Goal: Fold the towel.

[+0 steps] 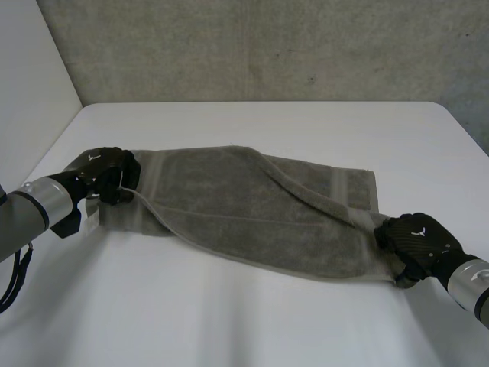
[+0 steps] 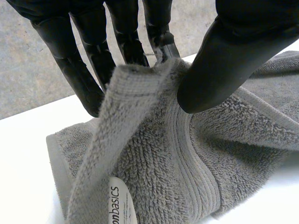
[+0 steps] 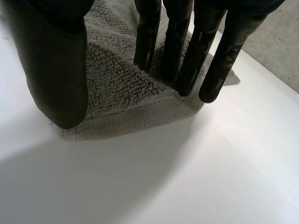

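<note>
A grey towel (image 1: 252,206) lies stretched across the middle of a white table (image 1: 229,321), one long edge already turned over on a slant so that its top layer runs diagonally. At the towel's left end, the robot's left hand (image 1: 107,172) is closed on the cloth. The left wrist view shows a raised ridge of the hem pinched between its thumb (image 2: 219,65) and its fingers (image 2: 88,70), just above a white sewn-in label (image 2: 122,205). At the towel's near right corner, the right hand (image 1: 416,237) stands with straight, spread fingers (image 3: 187,51). Their tips press on the terry and the thumb (image 3: 56,70) rests at the towel's edge, so nothing is gripped there yet. The thick loop pile looks soft, limp and light. It should sag and drag wherever it goes unsupported, so the firmer woven hem and the corners look like the surest places to hold it.
</note>
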Controlling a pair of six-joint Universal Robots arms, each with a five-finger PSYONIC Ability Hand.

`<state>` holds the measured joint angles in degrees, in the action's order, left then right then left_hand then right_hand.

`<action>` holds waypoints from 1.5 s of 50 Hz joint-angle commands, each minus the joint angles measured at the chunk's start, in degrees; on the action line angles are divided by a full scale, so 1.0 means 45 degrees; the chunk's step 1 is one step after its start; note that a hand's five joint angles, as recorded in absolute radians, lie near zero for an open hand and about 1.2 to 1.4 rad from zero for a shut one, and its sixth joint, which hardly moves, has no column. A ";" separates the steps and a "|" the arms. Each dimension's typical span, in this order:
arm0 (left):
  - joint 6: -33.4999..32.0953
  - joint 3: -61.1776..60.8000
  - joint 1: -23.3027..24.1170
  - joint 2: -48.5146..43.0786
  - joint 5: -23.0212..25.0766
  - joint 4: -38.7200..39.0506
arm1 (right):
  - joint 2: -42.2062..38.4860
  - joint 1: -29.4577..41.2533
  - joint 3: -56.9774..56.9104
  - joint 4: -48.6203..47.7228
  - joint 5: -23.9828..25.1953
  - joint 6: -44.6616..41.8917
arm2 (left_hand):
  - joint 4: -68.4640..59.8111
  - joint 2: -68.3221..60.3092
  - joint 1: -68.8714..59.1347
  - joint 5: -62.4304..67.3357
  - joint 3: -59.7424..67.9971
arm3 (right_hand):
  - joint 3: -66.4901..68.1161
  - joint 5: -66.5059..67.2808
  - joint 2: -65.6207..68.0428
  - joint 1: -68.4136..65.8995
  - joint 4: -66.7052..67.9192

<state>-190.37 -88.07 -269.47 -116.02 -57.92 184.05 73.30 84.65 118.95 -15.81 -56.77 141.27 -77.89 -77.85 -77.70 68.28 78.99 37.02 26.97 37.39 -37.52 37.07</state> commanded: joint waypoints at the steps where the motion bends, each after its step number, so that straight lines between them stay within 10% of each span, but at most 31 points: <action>1: 0.0000 -0.0020 -0.0001 -0.0019 0.0000 0.0117 | -0.0078 0.0096 -0.0085 -0.0179 -0.0295 0.0051 | -0.0469 -0.0479 -0.0510 0.0383 0.0225 | 0.0406 0.0418 0.0324 -0.0295 0.0395; 7: 0.0000 -0.0117 -0.0020 -0.0019 0.0000 0.0195 | -0.0098 0.0096 -0.0124 -0.0413 -0.0392 0.0187 | -0.0469 -0.0479 -0.0510 0.0383 0.0225 | 0.9528 0.9540 0.9446 -0.9417 0.9517; 22: -0.0195 -0.0467 -0.0001 0.0681 0.0098 0.0019 | 0.3942 -0.0413 -0.0787 0.0928 -0.0277 0.3956 | -0.0469 -0.0479 -0.0510 0.0383 0.0225 | 0.9551 0.9563 0.9469 -0.9440 0.9540; 45: -0.0215 -0.4356 -0.0723 0.6368 0.1524 -0.0313 | 0.4493 -0.3146 -0.3895 1.0153 0.1969 -0.0045 | -0.0469 -0.0479 -0.0510 0.0383 0.0225 | 0.9551 0.9563 0.9469 -0.9440 0.9540; 60: -0.0313 -0.1119 0.0975 0.0670 0.0901 0.0626 | -0.0527 0.0974 -0.6355 0.9274 -0.0158 -0.0339 | -0.0469 -0.0479 -0.0510 0.0383 0.0225 | 0.9551 0.9563 0.9469 -0.9440 0.9540; 75: -0.0274 0.4726 0.2148 -0.2460 -0.1230 0.0117 | -0.2439 0.1580 -0.9458 0.5488 -0.1407 0.5086 | -0.0469 -0.0479 -0.0510 0.0383 0.0225 | 0.9551 0.9563 0.9469 -0.9440 0.9540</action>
<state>-191.54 -77.16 -261.81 -121.52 -58.97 184.47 65.15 92.00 80.69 14.67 -62.10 154.48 -77.89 -77.93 -77.70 68.28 79.18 76.13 66.10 75.88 -75.67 77.01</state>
